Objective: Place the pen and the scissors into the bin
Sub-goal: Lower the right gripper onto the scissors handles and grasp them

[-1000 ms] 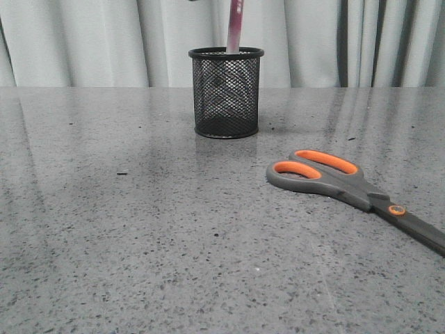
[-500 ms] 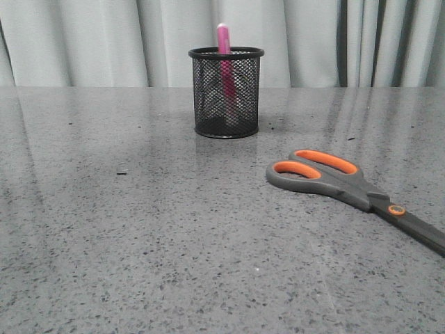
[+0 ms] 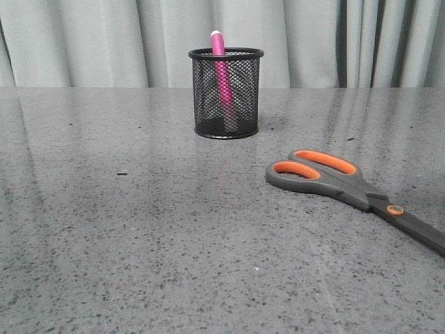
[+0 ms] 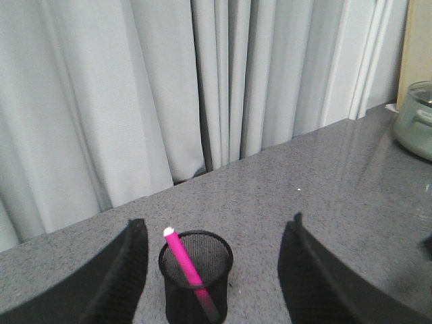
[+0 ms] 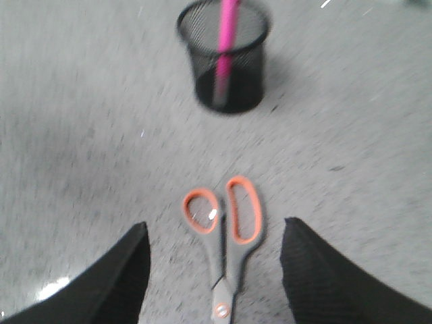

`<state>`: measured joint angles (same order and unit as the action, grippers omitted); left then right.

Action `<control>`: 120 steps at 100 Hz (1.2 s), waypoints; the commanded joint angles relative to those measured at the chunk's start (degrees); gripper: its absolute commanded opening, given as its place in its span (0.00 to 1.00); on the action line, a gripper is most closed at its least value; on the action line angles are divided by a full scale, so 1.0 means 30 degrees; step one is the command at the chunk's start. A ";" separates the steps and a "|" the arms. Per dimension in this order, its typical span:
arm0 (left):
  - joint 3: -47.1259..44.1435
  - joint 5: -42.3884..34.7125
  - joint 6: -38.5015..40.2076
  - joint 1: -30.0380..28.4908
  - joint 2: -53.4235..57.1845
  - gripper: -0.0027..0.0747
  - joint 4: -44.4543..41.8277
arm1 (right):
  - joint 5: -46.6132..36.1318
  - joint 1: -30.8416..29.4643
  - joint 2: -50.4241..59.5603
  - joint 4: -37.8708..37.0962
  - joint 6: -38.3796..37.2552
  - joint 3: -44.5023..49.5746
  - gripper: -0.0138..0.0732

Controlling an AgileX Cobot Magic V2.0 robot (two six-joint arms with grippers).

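Note:
The pink pen (image 3: 221, 62) stands tilted inside the black mesh bin (image 3: 226, 92), its tip poking above the rim. The bin (image 4: 196, 273) and the pen (image 4: 183, 260) also show in the left wrist view, between and below my left gripper (image 4: 212, 270), which is open and empty above them. The scissors (image 3: 341, 182) lie flat on the table at the right, handles toward the bin. In the right wrist view the scissors (image 5: 226, 233) lie between the spread fingers of my right gripper (image 5: 214, 270), which is open above them. The bin (image 5: 224, 54) and the pen (image 5: 226, 34) show farther off there.
The grey speckled table (image 3: 139, 236) runs to a pale curtain (image 3: 90, 38) at the back. A grey-green pot (image 4: 417, 120) stands at the table's far edge in the left wrist view.
The pen has dropped fully into the bin and settled leaning to the left. The scissors have not moved.

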<state>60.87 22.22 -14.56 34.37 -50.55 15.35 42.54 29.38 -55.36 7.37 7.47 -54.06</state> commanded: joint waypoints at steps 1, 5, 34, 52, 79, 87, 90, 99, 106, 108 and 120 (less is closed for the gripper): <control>-0.1084 -0.1135 -0.0024 0.0009 0.2406 0.53 0.0073 | 0.0207 0.1057 -0.2110 -0.0726 0.0225 -0.1206 0.60; -0.1891 -0.1222 -0.0024 0.0009 0.3330 0.53 0.0004 | 0.0472 0.1527 -0.2942 -0.1147 -0.0261 -0.1483 0.60; -0.4721 -0.1141 0.0437 0.0009 0.8636 0.53 -0.0085 | 0.2080 0.1884 -0.7095 -0.1838 -0.2280 -0.2405 0.69; -0.4775 0.0151 0.1249 0.0009 0.9070 0.53 -0.0085 | 0.3416 0.1884 -0.8238 -0.2557 -0.3421 -0.2369 0.69; -0.4775 0.0227 0.1606 0.0009 0.9070 0.53 -0.0052 | 0.2702 0.1884 -0.9493 -0.3625 -0.4553 -0.2191 0.69; -0.4775 0.0225 0.1606 0.0009 0.9070 0.53 -0.0052 | 0.2483 0.1884 -0.9984 -0.3625 -0.4553 -0.2191 0.69; -0.4775 0.0225 0.1606 0.0009 0.9070 0.53 -0.0052 | 0.2483 0.1884 -1.0231 -0.3625 -0.4553 -0.2191 0.69; -0.4775 0.0259 0.1606 0.0009 0.9070 0.53 -0.0052 | 0.2449 0.1884 -1.0802 -0.3625 -0.4553 -0.2191 0.69; -0.4775 0.0340 0.1606 0.0009 0.9070 0.53 -0.0019 | 0.2415 0.1884 -1.1237 -0.3585 -0.4553 -0.2191 0.68; -0.4775 0.0441 0.1606 0.0009 0.9070 0.53 -0.0019 | 0.2461 0.1884 -1.1369 -0.3555 -0.4553 -0.2179 0.68; -0.4775 0.1024 0.1606 0.0009 0.9070 0.53 -0.0019 | 0.3187 0.1884 -1.1923 -0.3555 -0.4553 -0.2179 0.59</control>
<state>45.06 28.22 -10.35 34.37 -22.85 14.56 52.42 35.06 -89.42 -1.70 -5.98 -60.85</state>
